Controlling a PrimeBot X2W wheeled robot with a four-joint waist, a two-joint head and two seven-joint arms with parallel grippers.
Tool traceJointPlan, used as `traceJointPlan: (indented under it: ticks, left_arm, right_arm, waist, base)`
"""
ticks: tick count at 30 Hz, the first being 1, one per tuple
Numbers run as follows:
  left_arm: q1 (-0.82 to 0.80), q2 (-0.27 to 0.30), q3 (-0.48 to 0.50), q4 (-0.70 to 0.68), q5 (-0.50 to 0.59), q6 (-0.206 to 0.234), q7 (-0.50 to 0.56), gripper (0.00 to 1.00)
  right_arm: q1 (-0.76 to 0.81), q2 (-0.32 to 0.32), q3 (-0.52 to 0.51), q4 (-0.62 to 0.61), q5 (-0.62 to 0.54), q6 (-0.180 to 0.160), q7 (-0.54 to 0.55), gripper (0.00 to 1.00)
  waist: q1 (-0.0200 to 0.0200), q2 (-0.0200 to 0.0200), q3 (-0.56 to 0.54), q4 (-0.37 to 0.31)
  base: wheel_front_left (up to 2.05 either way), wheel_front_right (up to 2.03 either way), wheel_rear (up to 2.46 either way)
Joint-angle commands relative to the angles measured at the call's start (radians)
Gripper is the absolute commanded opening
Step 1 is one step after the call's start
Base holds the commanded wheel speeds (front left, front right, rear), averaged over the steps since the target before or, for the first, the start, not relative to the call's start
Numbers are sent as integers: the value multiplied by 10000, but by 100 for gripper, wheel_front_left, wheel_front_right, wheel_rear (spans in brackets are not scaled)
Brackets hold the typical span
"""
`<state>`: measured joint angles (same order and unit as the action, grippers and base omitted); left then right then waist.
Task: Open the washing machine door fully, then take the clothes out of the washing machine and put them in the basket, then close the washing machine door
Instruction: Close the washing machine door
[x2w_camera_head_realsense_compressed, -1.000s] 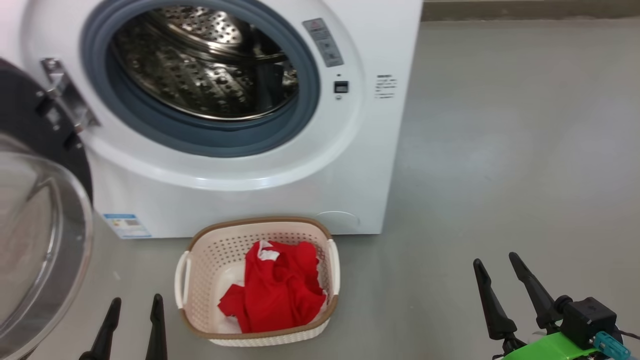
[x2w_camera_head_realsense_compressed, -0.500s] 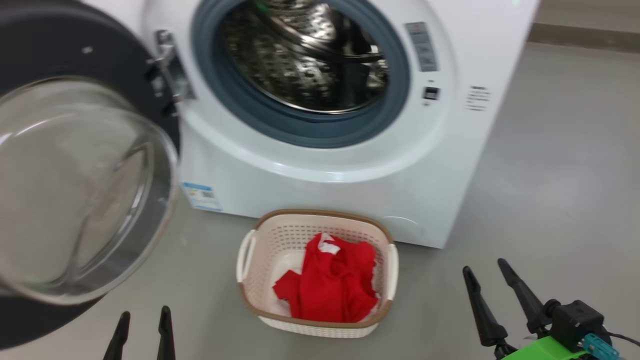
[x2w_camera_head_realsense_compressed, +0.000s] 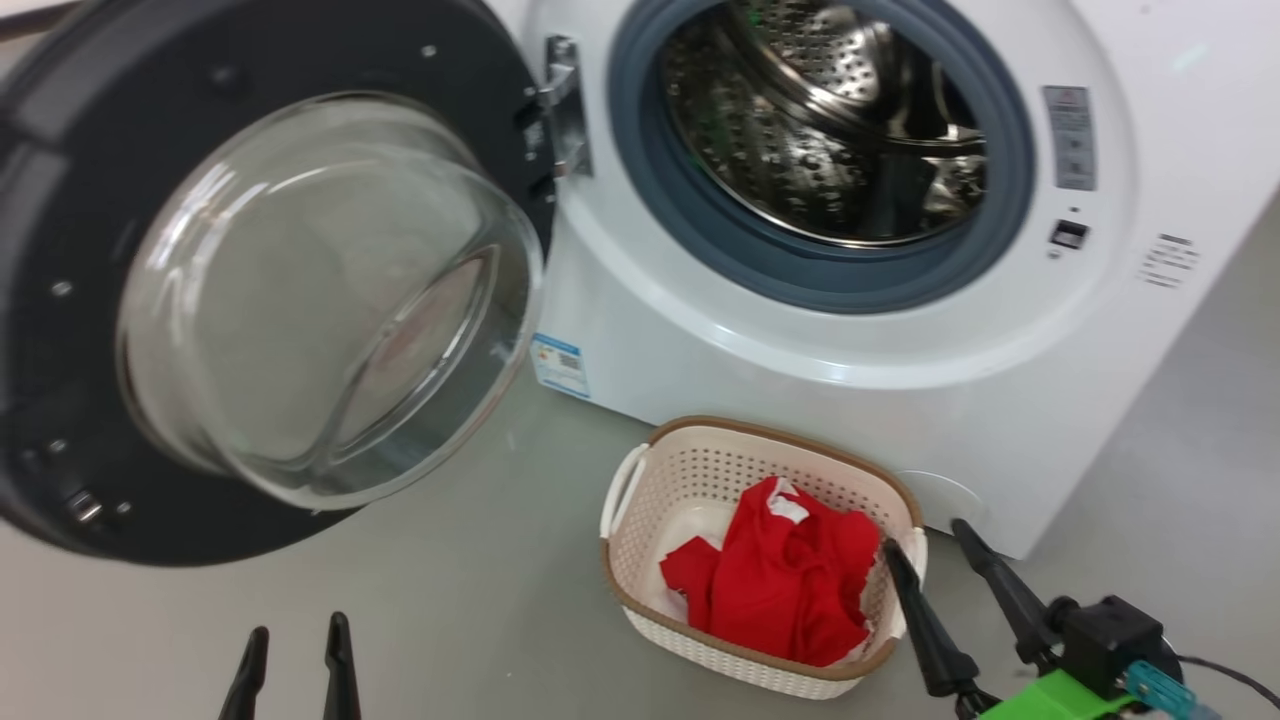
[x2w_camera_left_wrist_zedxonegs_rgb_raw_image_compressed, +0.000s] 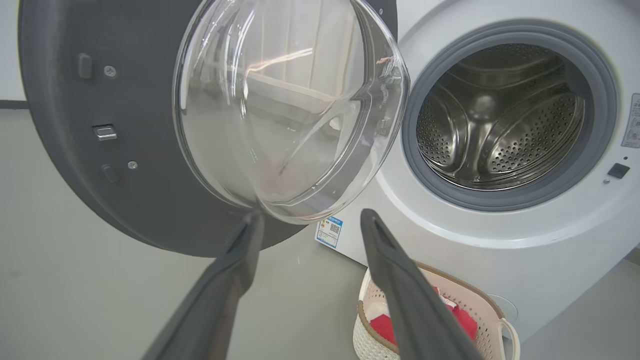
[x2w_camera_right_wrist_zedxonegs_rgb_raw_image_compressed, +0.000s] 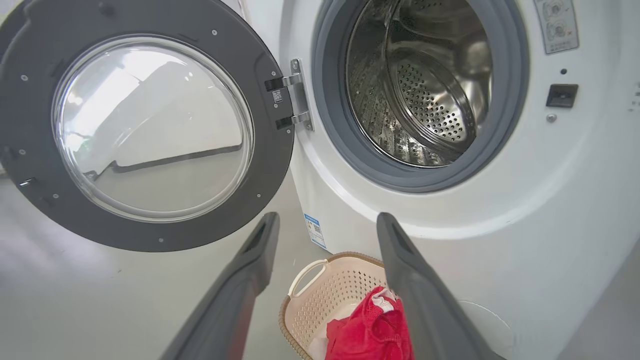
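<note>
Head view: my left claw (x2w_camera_head_realsense_compressed: 298, 630) and right claw (x2w_camera_head_realsense_compressed: 925, 537) both stand with fingers spread and hold nothing. The washing machine door (x2w_camera_head_realsense_compressed: 300, 290) hangs swung wide, above and ahead of the left claw. The red clothes (x2w_camera_head_realsense_compressed: 780, 585) lie in the basket (x2w_camera_head_realsense_compressed: 640, 470), just left of the right claw. The drum (x2w_camera_head_realsense_compressed: 820, 130) appears empty.

Left wrist view: the door's glass bowl (x2w_camera_left_wrist_zedxonegs_rgb_raw_image_compressed: 280, 105) sits just beyond my left fingertips. Contact cannot be confirmed.

Right wrist view: the hinge (x2w_camera_right_wrist_zedxonegs_rgb_raw_image_compressed: 295, 95) lies ahead, above the claw.

Assessment: the door is rigid and swings freely, and its glass is slick and rounded. I would push on the black rim (x2w_camera_left_wrist_zedxonegs_rgb_raw_image_compressed: 75, 150), far from the hinge, with no grasp required.
</note>
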<state>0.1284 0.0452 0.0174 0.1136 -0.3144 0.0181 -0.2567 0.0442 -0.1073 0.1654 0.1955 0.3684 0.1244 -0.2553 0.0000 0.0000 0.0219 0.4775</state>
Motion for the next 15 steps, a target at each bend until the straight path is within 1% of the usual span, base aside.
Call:
traceJointPlan:
  ticks: [1,6,12,15]
  left_arm:
    - [21,51,289,-379,-132,156,-51,100]
    - [180,51,315,-631,-360,396,-51,100]
    - [233,51,309,-754,-405,479,-51,100]
    - [213,51,315,-809,-473,446,-51,100]
  right_arm:
    - [-595,-187,388,-151,33,63,-65,100]
    - [-951,-265,754,32,144,63,-65,100]
    - [-1093,-319,958,153,253,63,-65,100]
    - [-1063,-324,984,156,287,63,-65,100]
  waist:
    - [0,0,88,386]
    - [0,0,158,446]
    - [0,0,134,444]
    - [0,0,108,423]
  base:
    - [0,0,0]
    - [0,0,0]
    - [0,0,0]
    - [0,0,0]
